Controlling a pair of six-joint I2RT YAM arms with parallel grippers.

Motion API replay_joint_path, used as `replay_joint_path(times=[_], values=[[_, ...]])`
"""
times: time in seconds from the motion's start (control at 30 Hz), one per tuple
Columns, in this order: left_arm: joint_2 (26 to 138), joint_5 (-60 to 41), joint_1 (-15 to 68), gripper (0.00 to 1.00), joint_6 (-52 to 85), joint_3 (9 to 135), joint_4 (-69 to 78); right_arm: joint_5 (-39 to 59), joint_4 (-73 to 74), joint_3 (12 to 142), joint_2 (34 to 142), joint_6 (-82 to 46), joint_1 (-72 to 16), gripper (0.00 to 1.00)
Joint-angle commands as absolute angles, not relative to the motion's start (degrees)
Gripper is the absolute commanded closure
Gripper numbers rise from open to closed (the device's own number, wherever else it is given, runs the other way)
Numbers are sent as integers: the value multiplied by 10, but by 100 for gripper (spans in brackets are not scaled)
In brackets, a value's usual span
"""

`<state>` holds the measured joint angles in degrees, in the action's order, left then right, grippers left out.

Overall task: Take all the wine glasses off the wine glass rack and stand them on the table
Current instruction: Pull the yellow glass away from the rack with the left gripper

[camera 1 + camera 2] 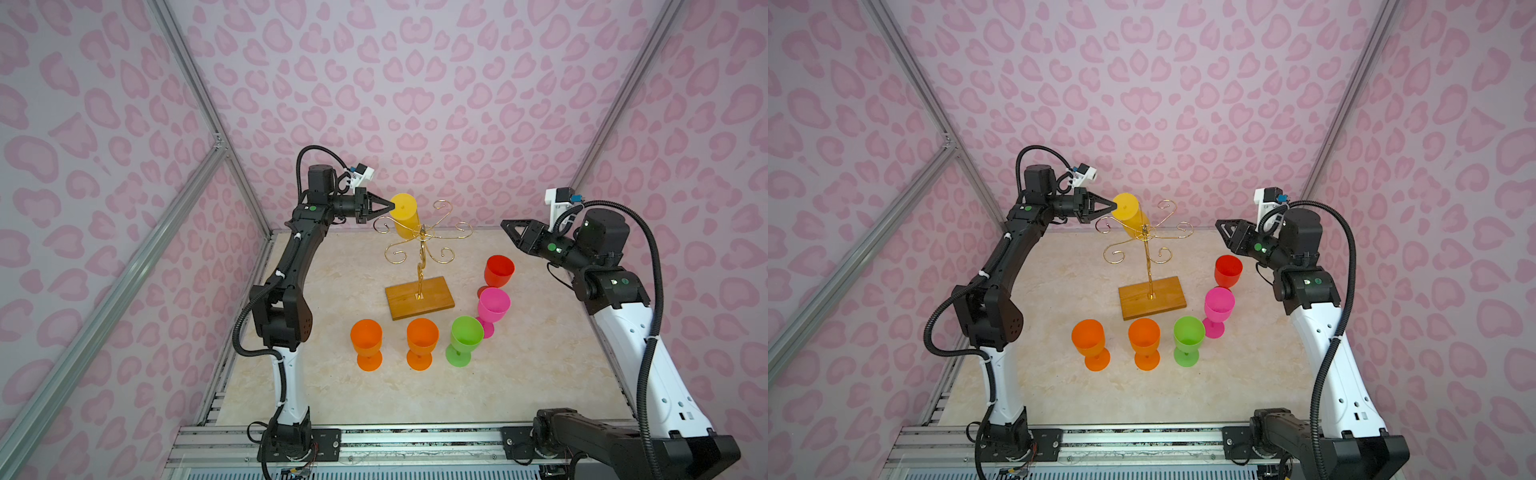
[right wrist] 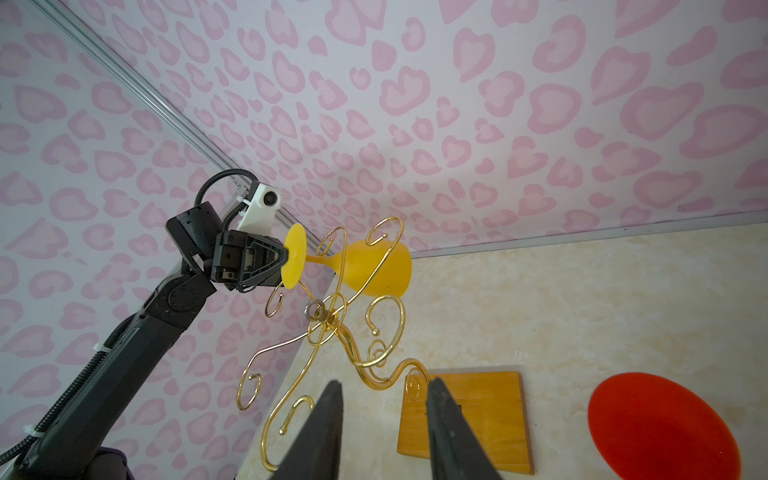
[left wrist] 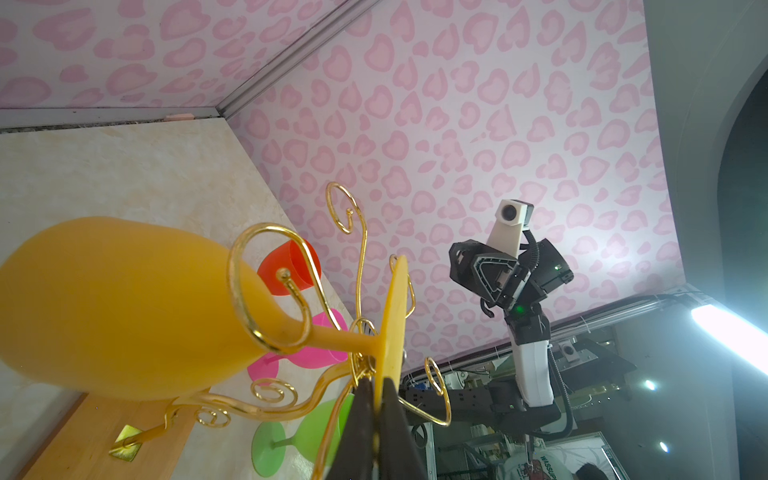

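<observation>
The wine glass [image 1: 405, 214] is yellow plastic and lies tilted in the wine glass rack [image 1: 422, 245], its foot pointing up. The rack is thin gold wire on a wooden base [image 1: 419, 297]. In the left wrist view the stem [image 3: 332, 338] passes through a curled arm. My left gripper [image 3: 376, 390] is shut on the rim of the disc foot [image 3: 395, 316]; both top views show its tip [image 1: 1113, 205] at that foot. My right gripper [image 1: 505, 224] hangs open and empty to the right of the rack. In the right wrist view its right-hand finger partly hides the base [image 2: 469, 415].
Five coloured glasses stand upright on the marble tabletop: two orange ones [image 1: 366, 343] [image 1: 422, 343] in front of the rack, a green one [image 1: 465, 338], a pink one [image 1: 492, 309] and a red one [image 1: 498, 272] to its right. Pink patterned walls close in the back and sides.
</observation>
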<state>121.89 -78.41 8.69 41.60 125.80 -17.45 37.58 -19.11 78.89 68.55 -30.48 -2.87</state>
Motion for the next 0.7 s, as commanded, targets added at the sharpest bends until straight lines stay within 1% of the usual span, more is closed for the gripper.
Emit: replay_joint_path(times=[0.0,0.67], values=[[1197,-786,83,99,400,1257,-167,384,-174,785,687,-305,-27,65],[1175,-775,59,99,353,1237,-225,391,-167,780,686,-308,-23,65]])
